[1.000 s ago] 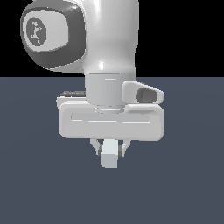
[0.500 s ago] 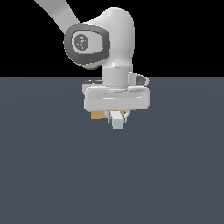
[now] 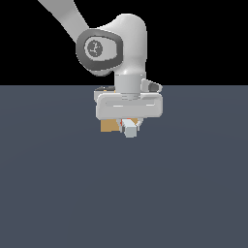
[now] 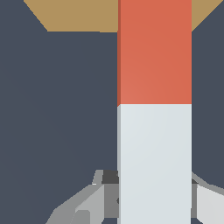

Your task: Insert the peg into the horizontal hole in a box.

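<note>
The peg (image 4: 154, 109) fills the middle of the wrist view as a long bar, pale white in its nearer half and orange-red in its farther half, its long axis running straight away from the camera toward the box (image 4: 74, 15). The orange-red end reaches the tan face at the upper edge of that frame, but whether it touches the face or has entered it cannot be told, because the hole itself is not visible in either picture; the peg covers the place where it would be.

In the exterior view the peg's pale end (image 3: 129, 129) shows just below the centre of the frame as a small whitish square, pointing toward the camera, with a sliver of orange beside it. The box (image 3: 109, 125) is a tan patch just to the left of it in that frame, mostly hidden behind the end effector (image 3: 129, 127) and the wide grey-white hand body above.

The end effector is clamped on the peg's white half: grey fingers (image 4: 98, 192) press in at the lower part of the wrist view on both sides of the bar.

The coming move, as I judge it, turns on one line: the peg's long axis must match the hole's axis, with the box lying straight ahead of the orange tip. The dark counter (image 3: 124, 193) lies under all of it.
</note>
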`<act>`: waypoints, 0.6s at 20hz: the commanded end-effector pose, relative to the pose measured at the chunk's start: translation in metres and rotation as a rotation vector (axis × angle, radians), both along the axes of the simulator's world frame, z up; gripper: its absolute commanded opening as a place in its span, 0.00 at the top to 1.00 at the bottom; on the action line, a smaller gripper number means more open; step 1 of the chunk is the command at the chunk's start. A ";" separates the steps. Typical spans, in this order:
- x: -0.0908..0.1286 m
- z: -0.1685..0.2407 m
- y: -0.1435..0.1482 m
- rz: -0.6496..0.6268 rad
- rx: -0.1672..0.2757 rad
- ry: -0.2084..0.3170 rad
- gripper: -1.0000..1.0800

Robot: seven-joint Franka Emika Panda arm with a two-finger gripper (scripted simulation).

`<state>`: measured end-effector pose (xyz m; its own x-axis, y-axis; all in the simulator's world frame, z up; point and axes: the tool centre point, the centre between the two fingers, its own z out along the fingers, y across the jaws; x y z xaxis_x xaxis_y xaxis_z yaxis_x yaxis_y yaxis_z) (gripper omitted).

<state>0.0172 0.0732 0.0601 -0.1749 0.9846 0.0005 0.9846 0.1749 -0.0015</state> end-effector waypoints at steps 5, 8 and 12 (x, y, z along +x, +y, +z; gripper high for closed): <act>0.000 0.000 -0.004 -0.006 -0.001 0.000 1.00; 0.001 0.001 -0.004 -0.002 0.000 -0.003 1.00; 0.001 0.000 -0.003 -0.002 0.000 -0.001 1.00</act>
